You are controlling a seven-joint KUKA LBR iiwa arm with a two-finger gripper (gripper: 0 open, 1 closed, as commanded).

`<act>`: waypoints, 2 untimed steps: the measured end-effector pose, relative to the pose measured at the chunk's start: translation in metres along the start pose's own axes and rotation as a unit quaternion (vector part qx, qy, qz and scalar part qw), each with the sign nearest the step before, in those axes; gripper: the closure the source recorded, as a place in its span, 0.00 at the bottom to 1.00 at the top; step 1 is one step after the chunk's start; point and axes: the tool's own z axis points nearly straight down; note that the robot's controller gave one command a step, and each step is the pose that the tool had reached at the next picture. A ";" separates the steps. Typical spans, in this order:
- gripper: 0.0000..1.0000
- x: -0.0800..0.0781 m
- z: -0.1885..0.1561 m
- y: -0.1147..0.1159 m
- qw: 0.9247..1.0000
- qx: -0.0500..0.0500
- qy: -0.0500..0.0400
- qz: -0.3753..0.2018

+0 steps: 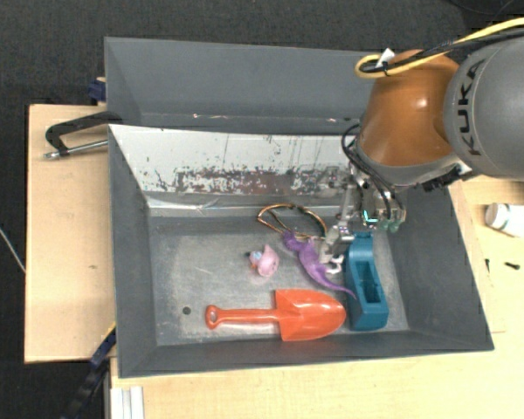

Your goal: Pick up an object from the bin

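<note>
Orange scoop [284, 314], blue block [367, 285], purple strip [313, 263], pink lump [264, 261], grey bin [244, 81].

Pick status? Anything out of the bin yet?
Reach looks done: the hand sits low in the bin, at the purple toy beside the blue block. A grip cannot be told. Left: grasp and lift. The orange scoop and pink piece lie on the bin floor too.
</note>
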 end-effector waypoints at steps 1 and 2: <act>0.00 -0.001 -0.004 0.000 1.000 0.000 -0.003 0.000; 0.00 -0.002 -0.004 0.000 1.000 0.000 -0.004 -0.001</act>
